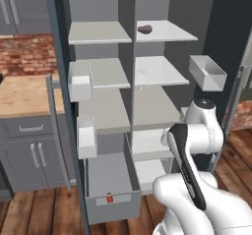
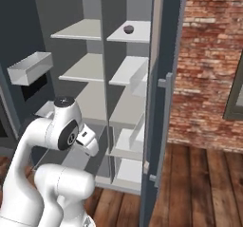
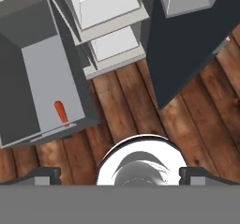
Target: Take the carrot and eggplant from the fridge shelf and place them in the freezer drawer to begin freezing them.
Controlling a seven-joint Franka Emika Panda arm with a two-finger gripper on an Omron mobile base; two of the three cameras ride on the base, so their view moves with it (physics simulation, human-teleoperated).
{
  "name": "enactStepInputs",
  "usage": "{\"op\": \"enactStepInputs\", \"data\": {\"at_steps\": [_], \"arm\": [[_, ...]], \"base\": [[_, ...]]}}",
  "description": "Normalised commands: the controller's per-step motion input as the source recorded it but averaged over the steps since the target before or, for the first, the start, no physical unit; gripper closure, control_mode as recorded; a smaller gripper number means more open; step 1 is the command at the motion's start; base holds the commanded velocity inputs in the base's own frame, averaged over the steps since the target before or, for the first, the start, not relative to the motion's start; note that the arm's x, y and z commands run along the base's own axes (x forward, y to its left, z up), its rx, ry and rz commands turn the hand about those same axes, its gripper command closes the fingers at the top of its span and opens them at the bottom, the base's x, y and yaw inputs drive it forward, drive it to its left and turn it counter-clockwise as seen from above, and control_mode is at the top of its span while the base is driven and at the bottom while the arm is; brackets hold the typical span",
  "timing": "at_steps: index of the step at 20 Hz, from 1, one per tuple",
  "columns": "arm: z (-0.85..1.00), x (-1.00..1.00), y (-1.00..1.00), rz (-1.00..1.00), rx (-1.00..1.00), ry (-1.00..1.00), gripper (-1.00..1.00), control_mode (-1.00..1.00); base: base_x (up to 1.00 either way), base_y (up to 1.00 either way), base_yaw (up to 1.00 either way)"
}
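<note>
The eggplant [image 1: 144, 29] [image 2: 128, 29], a dark rounded lump, sits on the top right fridge shelf [image 1: 167, 32]. The carrot [image 1: 110, 198] [image 3: 61, 112], a short orange-red stick, lies inside the pulled-out freezer drawer [image 1: 123, 207] [image 3: 44, 63], close to its front panel. My gripper [image 3: 119, 174] hangs low in front of the fridge, pointing down at the wooden floor to the right of the drawer. Its fingertips [image 3: 44, 174] stand wide apart with nothing between them, so it is open. The eggplant is far above the hand.
Both fridge doors stand open. White bins [image 1: 80, 81] [image 1: 86, 138] hang on the left door, and another bin [image 1: 207, 72] [image 2: 29, 68] on the right door. A wooden counter [image 1: 24, 94] with grey cabinets stands left of the fridge. A brick wall [image 2: 209, 64] is at the right.
</note>
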Motion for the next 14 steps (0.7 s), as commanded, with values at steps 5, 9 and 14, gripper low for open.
{"op": "enactStepInputs", "data": {"at_steps": [5, 9, 14], "arm": [[0.00, 0.00, 0.00, 0.00, 0.00, 0.00, -1.00, 1.00], [0.00, 0.00, 0.00, 0.00, 0.00, 0.00, -1.00, 1.00], [0.00, 0.00, 0.00, 0.00, 0.00, 0.00, -1.00, 1.00]], "base": [[0.39, -0.07, -0.18], [0.39, -0.08, -0.12], [0.24, -0.21, -0.04]]}}
